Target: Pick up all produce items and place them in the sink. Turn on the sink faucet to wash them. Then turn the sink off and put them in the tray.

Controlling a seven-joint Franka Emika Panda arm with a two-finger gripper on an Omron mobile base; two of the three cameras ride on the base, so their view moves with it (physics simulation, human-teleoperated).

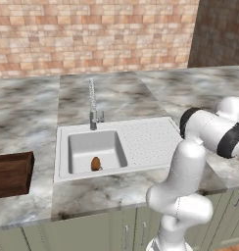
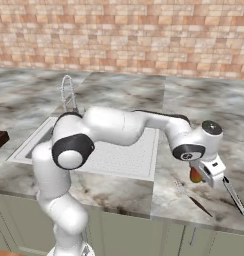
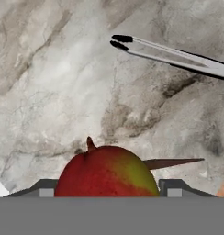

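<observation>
My gripper (image 2: 200,178) is down at the counter to the right of the sink (image 1: 141,142). Its fingers press on both sides of the red-and-yellow-green fruit (image 3: 107,172), which sits deep between them (image 2: 195,175). I cannot tell whether the fruit still touches the counter. The brown oval item (image 1: 95,163) lies in the square basin near its front wall. The chrome sink faucet (image 1: 92,103) stands behind the basin with no water running. The dark wooden tray (image 1: 11,174) rests on the counter left of the sink.
A long metal utensil (image 2: 235,198) lies on the marble just right of the gripper, and is also seen ahead of the hand (image 3: 178,57). A thin brown pointed object (image 2: 199,206) lies near the counter's front edge. The brick wall runs behind the counter.
</observation>
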